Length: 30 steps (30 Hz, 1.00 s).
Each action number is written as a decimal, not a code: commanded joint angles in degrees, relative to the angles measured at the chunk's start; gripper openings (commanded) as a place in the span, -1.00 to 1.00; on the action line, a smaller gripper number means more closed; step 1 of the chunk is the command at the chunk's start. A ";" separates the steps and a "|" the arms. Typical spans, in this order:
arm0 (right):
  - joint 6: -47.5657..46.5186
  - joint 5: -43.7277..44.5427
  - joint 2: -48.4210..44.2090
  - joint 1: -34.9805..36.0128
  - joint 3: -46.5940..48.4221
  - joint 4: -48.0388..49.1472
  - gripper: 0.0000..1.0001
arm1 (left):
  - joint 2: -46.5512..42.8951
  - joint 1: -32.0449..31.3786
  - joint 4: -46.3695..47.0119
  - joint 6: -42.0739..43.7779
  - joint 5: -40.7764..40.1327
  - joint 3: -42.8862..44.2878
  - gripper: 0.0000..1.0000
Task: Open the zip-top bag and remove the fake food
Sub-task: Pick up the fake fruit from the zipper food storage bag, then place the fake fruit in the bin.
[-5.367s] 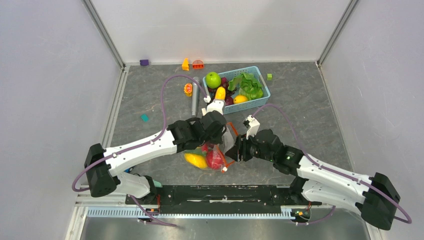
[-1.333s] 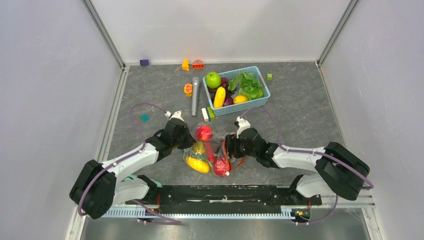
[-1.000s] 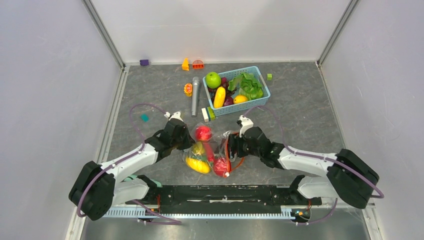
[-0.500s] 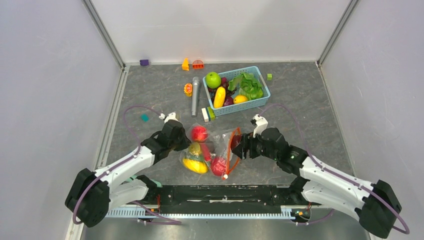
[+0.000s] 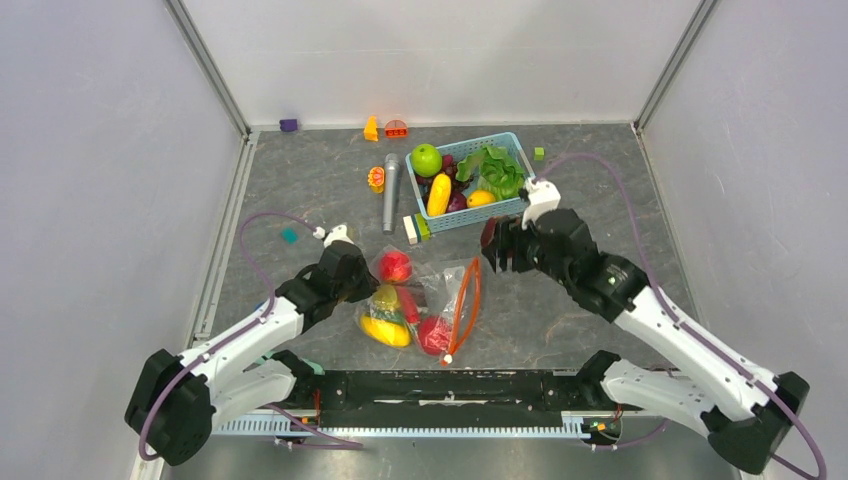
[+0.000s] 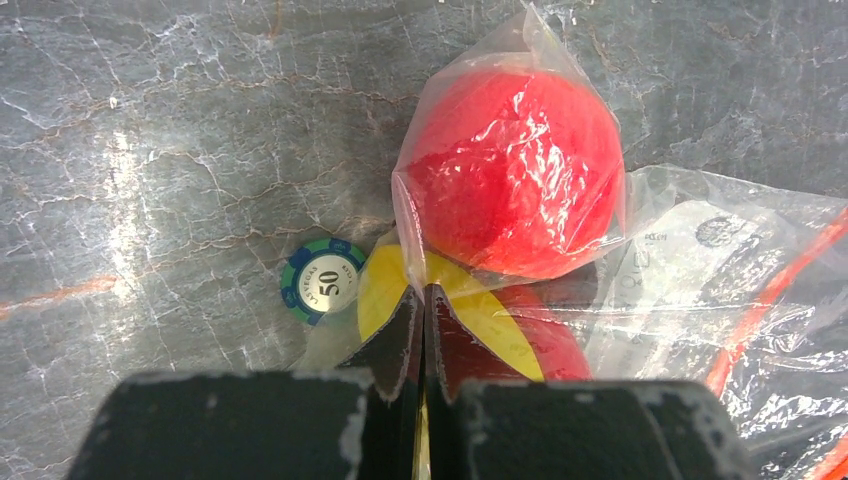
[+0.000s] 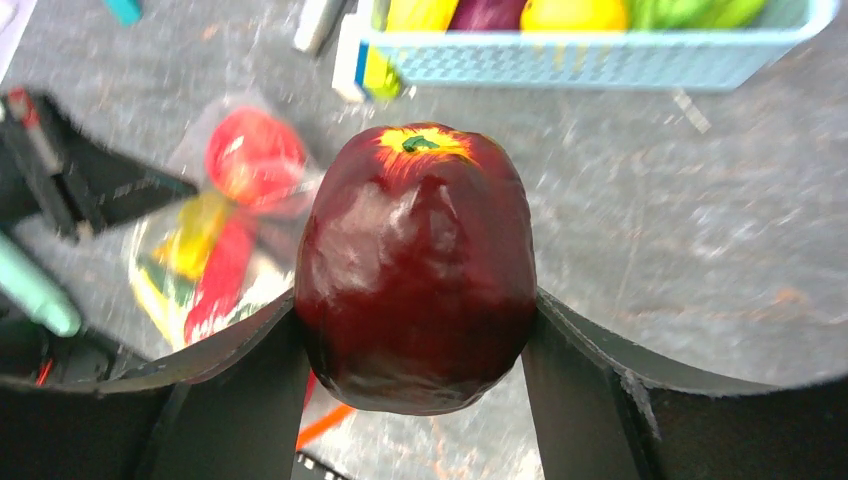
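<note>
The clear zip-top bag [image 5: 440, 285] lies on the table near the front, its orange-red zip strip [image 5: 466, 303] gaping on the right side. Inside are a red round fruit [image 5: 396, 266], a yellow mango-like piece [image 5: 385, 330] and another red fruit [image 5: 432, 335]. My left gripper [image 5: 370, 287] is shut on a fold of the bag's plastic [image 6: 405, 225] just below the red fruit [image 6: 510, 185]. My right gripper [image 5: 493, 246] is raised to the right of the bag, near the basket. It is shut on a dark maroon fruit [image 7: 415, 265], held between both fingers [image 7: 250, 370].
A light-blue basket [image 5: 520, 205] at the back holds a green apple [image 5: 426, 159], lettuce [image 5: 495, 170] and other produce. A silver cylinder [image 5: 389, 190], a white-green block [image 5: 412, 229], a teal piece [image 5: 289, 235] and a poker chip [image 6: 323, 280] lie nearby.
My right gripper has drawn back from the bag's mouth and risen up-right toward the basket with the maroon fruit in it. The left gripper keeps its hold on the bag, shifted slightly left.
</note>
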 commanded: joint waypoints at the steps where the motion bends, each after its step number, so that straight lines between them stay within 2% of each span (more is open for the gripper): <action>1: -7.77 4.83 8.32 -3.39 9.57 -2.66 0.24 | -0.65 -0.10 1.47 0.16 -1.47 0.27 -0.96; 6: -11.83 5.24 18.18 -8.08 17.72 -0.25 0.24 | 1.08 -0.06 2.09 0.76 0.14 0.87 -0.96; 11: -12.09 6.14 26.42 -14.73 24.48 1.06 0.22 | 1.30 -0.06 2.81 1.84 1.89 1.08 -0.96; 16: -13.47 -1.93 34.94 -19.62 30.90 2.84 0.19 | 0.53 -0.06 1.35 2.71 1.62 1.38 -0.96; 21: -14.55 -15.04 41.60 -19.87 37.00 8.15 0.16 | 0.92 -0.06 2.70 1.83 1.74 0.37 -0.96; 30: -10.52 -23.48 58.49 -19.78 51.45 16.67 0.15 | 3.11 -0.10 3.05 1.74 2.80 2.04 -0.96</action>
